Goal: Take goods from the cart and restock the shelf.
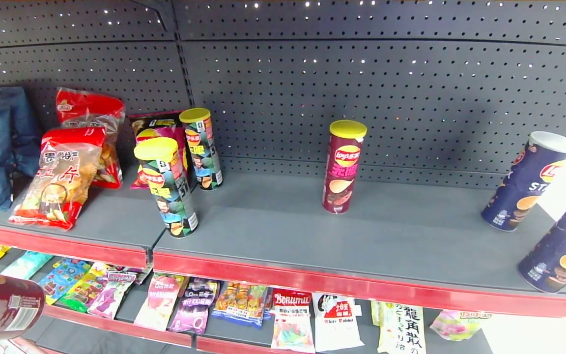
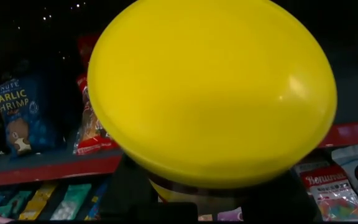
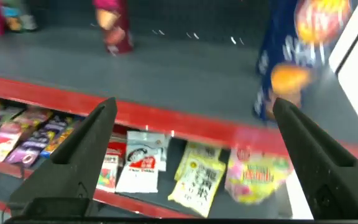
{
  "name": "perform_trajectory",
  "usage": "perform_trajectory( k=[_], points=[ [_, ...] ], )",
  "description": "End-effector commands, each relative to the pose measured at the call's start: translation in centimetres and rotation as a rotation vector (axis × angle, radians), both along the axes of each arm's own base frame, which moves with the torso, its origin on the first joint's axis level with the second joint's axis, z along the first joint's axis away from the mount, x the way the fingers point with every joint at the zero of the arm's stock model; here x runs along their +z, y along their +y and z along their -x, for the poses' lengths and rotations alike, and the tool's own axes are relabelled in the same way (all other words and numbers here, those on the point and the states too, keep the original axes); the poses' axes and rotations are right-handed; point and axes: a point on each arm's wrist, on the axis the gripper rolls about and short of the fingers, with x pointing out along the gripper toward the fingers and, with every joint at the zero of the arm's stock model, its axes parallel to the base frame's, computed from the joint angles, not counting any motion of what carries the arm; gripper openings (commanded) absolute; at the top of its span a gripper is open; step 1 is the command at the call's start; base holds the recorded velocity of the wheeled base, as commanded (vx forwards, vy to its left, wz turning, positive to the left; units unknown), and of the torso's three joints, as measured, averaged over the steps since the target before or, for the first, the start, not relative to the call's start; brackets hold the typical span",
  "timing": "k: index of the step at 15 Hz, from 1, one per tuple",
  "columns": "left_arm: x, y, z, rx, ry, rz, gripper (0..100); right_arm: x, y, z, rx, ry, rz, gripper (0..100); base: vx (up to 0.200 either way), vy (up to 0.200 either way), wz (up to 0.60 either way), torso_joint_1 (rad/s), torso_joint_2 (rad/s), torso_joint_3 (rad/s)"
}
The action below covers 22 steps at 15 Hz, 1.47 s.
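The held chip can (image 1: 3, 305) is lying nearly level at the lower left of the head view, below and in front of the shelf (image 1: 312, 236). Its long axis is running across that view, with the barcoded end pointing right and the other end cut off by the edge. In the left wrist view its yellow lid (image 2: 210, 87) is facing the camera and hiding most of the body. The left gripper (image 2: 204, 202) is clamping the can just under the lid, its dark fingers (image 2: 129, 193) showing on both sides. The right gripper (image 3: 194, 106) is hanging with jaws spread wide and holding nothing, before the shelf's red edge (image 3: 185, 121). An upright maroon can (image 1: 343, 167) is standing mid-shelf.
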Motion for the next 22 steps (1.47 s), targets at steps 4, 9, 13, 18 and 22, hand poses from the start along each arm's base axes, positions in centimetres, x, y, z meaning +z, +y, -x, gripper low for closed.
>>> perform_trajectory(
  k=[4, 9, 13, 18, 22],
  points=[
    [-0.3, -0.1, 0.8, 0.009, -0.026, -0.003, 0, 10.5, 3.4, -14.0, 0.381, 0.162, 0.129, 100, 0.0, 0.0, 0.0, 0.0, 0.0, 0.0],
    [-0.8, 0.0, 1.1, 0.082, 0.022, 0.008, 0, 9.0, 10.1, -23.7, 0.516, 0.236, 0.09, 100, 0.0, 0.0, 0.0, 0.0, 0.0, 0.0],
    [-0.8, 0.1, 1.1, 0.107, 0.017, 0.013, 0, 7.9, 13.3, -29.3, 0.526, 0.221, 0.084, 100, 0.0, 0.0, 0.0, 0.0, 0.0, 0.0],
    [-1.2, 0.0, 1.4, 0.106, 0.019, 0.021, 0, 5.8, 14.1, -31.5, 0.485, 0.283, 0.092, 100, 0.0, 0.0, 0.0, 0.0, 0.0, 0.0],
    [-1.1, 0.0, 1.4, 0.107, 0.025, 0.022, 0, 5.2, 14.0, -32.7, 0.444, 0.296, 0.084, 100, 0.0, 0.0, 0.0, 0.0, 0.0, 0.0]
  ],
)
